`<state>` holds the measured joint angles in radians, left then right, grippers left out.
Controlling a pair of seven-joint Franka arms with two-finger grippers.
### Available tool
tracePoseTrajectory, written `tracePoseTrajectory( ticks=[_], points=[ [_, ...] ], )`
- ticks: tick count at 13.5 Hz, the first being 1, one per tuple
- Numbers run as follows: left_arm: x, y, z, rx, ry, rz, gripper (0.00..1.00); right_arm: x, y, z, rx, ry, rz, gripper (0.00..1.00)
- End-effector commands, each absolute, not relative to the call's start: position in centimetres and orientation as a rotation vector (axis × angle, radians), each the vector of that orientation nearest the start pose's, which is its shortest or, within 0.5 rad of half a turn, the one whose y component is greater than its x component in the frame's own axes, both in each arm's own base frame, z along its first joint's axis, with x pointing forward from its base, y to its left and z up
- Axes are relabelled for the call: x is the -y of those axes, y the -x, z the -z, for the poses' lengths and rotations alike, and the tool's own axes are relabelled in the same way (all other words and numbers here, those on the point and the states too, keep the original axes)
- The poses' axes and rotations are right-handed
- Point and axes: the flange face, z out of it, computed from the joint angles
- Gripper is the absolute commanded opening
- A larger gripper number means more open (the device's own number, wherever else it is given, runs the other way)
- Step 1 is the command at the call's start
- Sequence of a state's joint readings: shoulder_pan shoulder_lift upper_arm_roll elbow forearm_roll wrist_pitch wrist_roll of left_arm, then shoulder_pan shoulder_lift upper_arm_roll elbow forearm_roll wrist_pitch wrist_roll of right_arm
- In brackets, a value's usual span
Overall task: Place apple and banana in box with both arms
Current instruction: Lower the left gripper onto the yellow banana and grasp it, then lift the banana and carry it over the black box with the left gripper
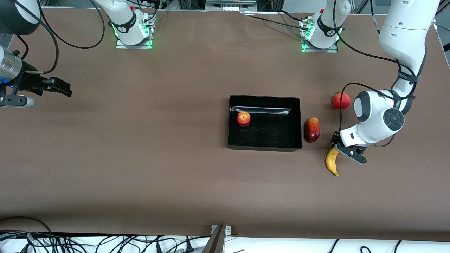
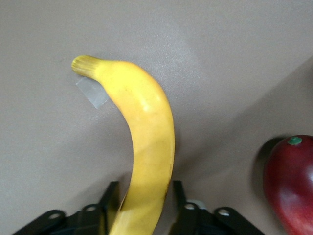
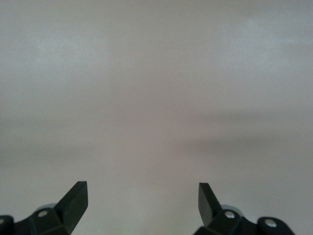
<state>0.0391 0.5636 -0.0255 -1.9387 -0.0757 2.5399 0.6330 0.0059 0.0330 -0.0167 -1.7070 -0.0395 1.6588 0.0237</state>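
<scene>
The apple [image 1: 243,118] lies inside the black box [image 1: 265,147], near the corner toward the right arm's end and the robots. The banana [image 1: 332,162] lies on the table, nearer to the front camera than the box and toward the left arm's end. My left gripper [image 1: 336,150] is low at the banana's upper end; in the left wrist view its fingers [image 2: 113,198] are on both sides of the banana [image 2: 146,122], with the gripper [image 2: 145,196] still closing on it. My right gripper [image 1: 67,91] waits open and empty at the right arm's end of the table, and in the right wrist view [image 3: 143,196] sees only bare table.
A dark red-orange elongated fruit [image 1: 312,129] lies beside the box toward the left arm's end, also in the left wrist view [image 2: 291,181]. A round red pomegranate [image 1: 341,100] lies farther from the front camera. A bit of clear tape [image 2: 92,92] lies under the banana's tip.
</scene>
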Motion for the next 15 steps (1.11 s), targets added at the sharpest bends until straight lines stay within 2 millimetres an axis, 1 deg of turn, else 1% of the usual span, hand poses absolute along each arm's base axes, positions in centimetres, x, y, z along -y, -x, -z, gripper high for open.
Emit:
tracePoseTrajectory(
  ticks=[1,2,3,4,6,7,8,9,10,11,13,14,15],
  points=[
    [-0.9,-62.9,-20.7,-0.902,3.035,0.101,0.00,0.8,-56.0,-55.9,-0.032,3.193,-0.117,1.00],
    [-0.8,-63.1,-22.1,-0.903,3.033,0.113,0.00,0.7,-55.9,-55.8,-0.037,3.193,-0.124,1.00],
    [-0.4,-63.1,-24.2,-0.914,3.037,0.094,0.00,0.5,-55.9,-55.8,-0.030,3.194,-0.124,1.00],
    [0.2,-63.1,-26.8,-0.926,3.035,0.099,0.00,0.5,-55.9,-55.8,-0.027,3.194,-0.121,1.00],
    [3.5,-62.6,-31.3,-0.997,3.019,0.123,0.00,0.4,-55.9,-55.8,-0.032,3.194,-0.124,1.00],
    [5.6,-62.2,-33.2,-1.042,3.008,0.126,0.00,0.4,-55.9,-55.8,-0.032,3.194,-0.124,1.00],
    [8.2,-61.5,-34.9,-1.110,2.986,0.127,0.00,0.4,-55.9,-55.8,-0.032,3.194,-0.124,1.00],
    [10.8,-60.5,-35.9,-1.173,2.969,0.107,0.00,0.4,-55.9,-55.8,-0.032,3.194,-0.126,1.00],
    [13.6,-59.6,-36.7,-1.226,2.952,0.093,0.00,0.4,-55.9,-55.8,-0.032,3.194,-0.126,1.00],
    [16.5,-58.3,-36.6,-1.255,2.945,0.072,0.00,0.4,-55.9,-55.8,-0.035,3.194,-0.124,1.00],
    [22.1,-56.1,-35.5,-1.342,2.911,0.043,0.00,0.4,-55.9,-55.8,-0.035,3.194,-0.126,1.00],
    [24.4,-55.0,-34.7,-1.401,2.887,0.019,0.00,0.3,-55.9,-55.8,-0.032,3.192,-0.123,1.00],
    [25.9,-54.4,-33.5,-1.438,2.870,-0.002,0.00,0.2,-55.9,-55.8,-0.030,3.194,-0.126,1.00]
  ],
)
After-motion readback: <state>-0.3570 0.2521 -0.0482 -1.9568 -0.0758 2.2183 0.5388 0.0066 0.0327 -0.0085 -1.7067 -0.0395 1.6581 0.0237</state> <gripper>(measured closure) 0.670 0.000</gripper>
